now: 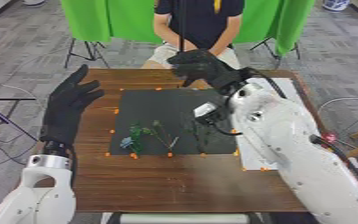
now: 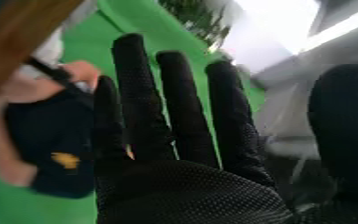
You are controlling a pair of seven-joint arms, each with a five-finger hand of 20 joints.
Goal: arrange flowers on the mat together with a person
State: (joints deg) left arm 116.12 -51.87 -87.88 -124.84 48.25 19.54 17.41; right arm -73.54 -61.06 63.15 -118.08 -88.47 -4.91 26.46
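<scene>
Brown tabletop [image 1: 131, 186] surrounds the mat [image 1: 162, 107], whose near-left flowers [image 1: 127, 142] look light, easily bruised, best pinched mid-stem, with left hand [image 1: 66, 112] and right hand [image 1: 202, 65] straight-fingered.

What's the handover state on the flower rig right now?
Left hand: open, nothing in it, over the table's left side.
Right hand: open, nothing in it, raised near the table's far edge.
Flowers: blue flower and green stems on the near part of the mat.
Done: those are on the mat.
Left: probably more arranging; can't tell the final layout.
</scene>
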